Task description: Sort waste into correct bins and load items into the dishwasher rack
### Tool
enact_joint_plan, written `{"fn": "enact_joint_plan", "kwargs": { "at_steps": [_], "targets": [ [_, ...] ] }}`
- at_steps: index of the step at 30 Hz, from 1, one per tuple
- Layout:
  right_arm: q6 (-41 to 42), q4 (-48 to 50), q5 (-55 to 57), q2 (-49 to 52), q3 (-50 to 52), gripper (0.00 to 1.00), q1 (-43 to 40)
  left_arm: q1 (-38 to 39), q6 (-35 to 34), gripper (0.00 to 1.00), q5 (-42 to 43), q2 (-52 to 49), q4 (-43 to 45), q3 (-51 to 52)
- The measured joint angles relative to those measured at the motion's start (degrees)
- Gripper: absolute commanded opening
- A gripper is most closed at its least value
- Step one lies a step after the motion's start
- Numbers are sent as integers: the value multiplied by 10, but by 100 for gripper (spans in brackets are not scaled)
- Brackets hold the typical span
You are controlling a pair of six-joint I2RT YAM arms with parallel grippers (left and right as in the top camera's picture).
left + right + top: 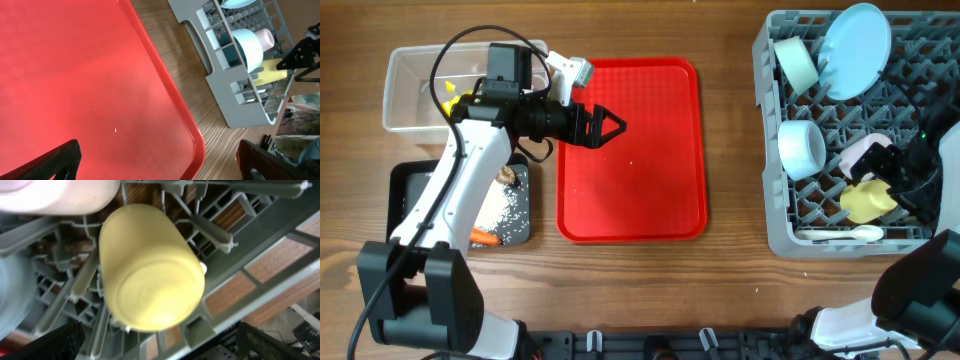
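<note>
Black right gripper (160,349): jaws apart, nothing held. Just under it yellow cup (150,270) on side inside rack (770,150), wedged between pegs, likely against rolling. Left gripper (607,127), well left of rack: apart, empty, over red tray (650,190).

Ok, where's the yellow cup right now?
Overhead view, right side: the yellow cup lies on its side in the dishwasher rack, between the pink cup and the white spoon.
</note>
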State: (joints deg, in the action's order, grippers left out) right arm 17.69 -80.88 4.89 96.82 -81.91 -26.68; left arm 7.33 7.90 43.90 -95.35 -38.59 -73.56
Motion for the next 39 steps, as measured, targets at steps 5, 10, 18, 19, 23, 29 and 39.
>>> {"fn": "enact_joint_plan", "kwargs": {
  "at_steps": [5, 10, 18, 19, 23, 29, 39],
  "targets": [
    [-33, -23, -18, -53, -78, 99, 48, 0, 0, 100, 0, 0, 0, 0],
    [-79, -18, -56, -182, -112, 100, 222, 0, 0, 100, 0, 0, 0, 0],
    [46, -17, -139, -229, -113, 100, 380, 0, 0, 100, 0, 0, 0, 0],
    [55, -15, -139, -229, -113, 100, 380, 0, 0, 100, 0, 0, 0, 0],
    [32, 42, -147, -229, -113, 100, 380, 0, 0, 100, 0, 0, 0, 0],
    [-143, 160, -215, -231, -106, 100, 388, 0, 0, 100, -2, 0, 0, 0],
    [-213, 593, -231, -514, 315, 100, 365, 0, 0, 100, -4, 0, 0, 0]
  ]
}}
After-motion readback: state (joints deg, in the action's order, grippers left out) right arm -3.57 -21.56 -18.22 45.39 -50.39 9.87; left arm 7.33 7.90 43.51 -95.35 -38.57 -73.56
